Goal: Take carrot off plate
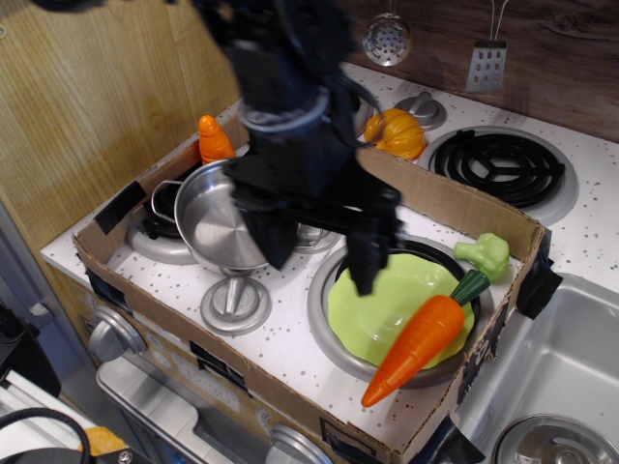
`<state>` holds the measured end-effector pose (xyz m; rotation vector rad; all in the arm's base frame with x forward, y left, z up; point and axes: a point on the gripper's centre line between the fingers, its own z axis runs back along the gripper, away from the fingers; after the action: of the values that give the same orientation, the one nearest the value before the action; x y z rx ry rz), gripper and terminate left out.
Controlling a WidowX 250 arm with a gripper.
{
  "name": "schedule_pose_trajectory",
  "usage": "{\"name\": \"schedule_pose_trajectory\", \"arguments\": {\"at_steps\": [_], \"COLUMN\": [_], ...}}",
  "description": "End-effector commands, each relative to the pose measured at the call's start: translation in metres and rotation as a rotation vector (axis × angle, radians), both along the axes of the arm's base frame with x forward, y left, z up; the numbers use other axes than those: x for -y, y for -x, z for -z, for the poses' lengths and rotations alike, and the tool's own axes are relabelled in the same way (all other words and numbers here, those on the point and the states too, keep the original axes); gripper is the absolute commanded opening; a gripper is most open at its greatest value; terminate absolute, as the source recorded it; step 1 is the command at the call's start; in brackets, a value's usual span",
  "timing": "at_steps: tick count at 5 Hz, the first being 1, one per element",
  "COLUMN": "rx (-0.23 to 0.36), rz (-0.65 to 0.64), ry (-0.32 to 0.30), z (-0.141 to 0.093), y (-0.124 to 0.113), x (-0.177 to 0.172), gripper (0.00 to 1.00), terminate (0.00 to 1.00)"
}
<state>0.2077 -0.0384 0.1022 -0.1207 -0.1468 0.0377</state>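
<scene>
The long orange carrot (pixel 424 335) with a dark green stem lies slanted across the right rim of the lime-green plate (pixel 372 304), its tip overhanging the plate's front edge. The plate sits in the front right burner ring. My black gripper (pixel 319 253), blurred by motion, hangs above the middle of the stove, at the plate's left edge and well left of the carrot. Its two fingers are spread wide with nothing between them. One finger (pixel 368 259) reaches over the plate's left rim.
A steel pot (pixel 215 220) stands left of the gripper. A small orange cone toy (pixel 214 140) is at the back left, a pumpkin (pixel 395 132) behind the cardboard wall (pixel 455 198), and a green broccoli (pixel 486 254) by the carrot's stem. A sink (pixel 551 377) lies at the right.
</scene>
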Motion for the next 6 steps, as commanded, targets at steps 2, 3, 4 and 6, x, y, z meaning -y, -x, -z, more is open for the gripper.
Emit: {"name": "schedule_pose_trajectory", "arguments": {"at_steps": [2, 3, 4, 6], "rx": [0.009, 0.014, 0.0, 0.012], "rz": [0.038, 0.047, 0.053, 0.067], "ry": [-0.025, -0.042, -0.052, -0.085], "z": [0.021, 0.033, 0.039, 0.056], "y": [-0.008, -0.015, -0.017, -0.026], "x": [0.049, 0.046, 0.043, 0.041], "gripper": [1.0, 1.0, 1.0, 1.0], "terminate": [0.0, 0.0, 0.0, 0.0]}}
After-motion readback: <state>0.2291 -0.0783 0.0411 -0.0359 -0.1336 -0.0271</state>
